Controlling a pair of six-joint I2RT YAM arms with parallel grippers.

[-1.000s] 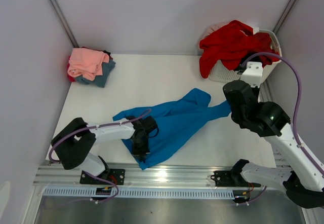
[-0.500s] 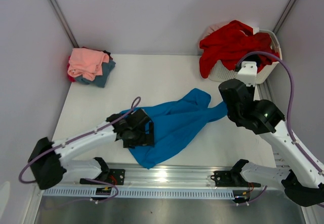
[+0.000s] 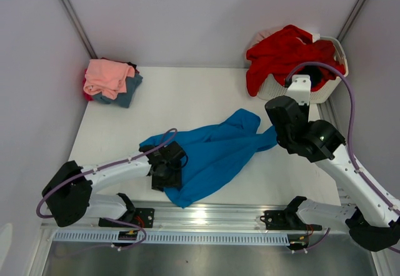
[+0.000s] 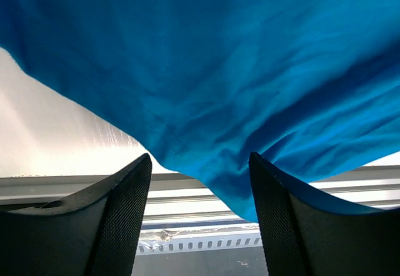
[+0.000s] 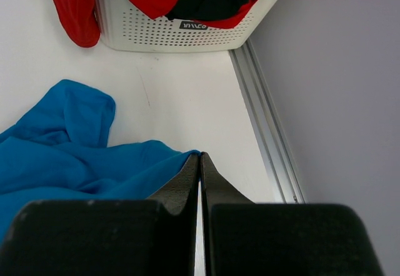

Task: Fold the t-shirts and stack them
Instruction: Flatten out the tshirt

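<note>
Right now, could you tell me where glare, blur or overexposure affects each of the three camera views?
Top external: even light, sharp, with glare on the metal rail at the near edge. Left wrist: the blue t-shirt is crisp, the table beside it washed out. Right wrist: the right gripper is a dark, soft mass; the basket is sharp.

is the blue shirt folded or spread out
Spread out, rumpled: the blue shirt lies loose across the table, no neat fold.
</note>
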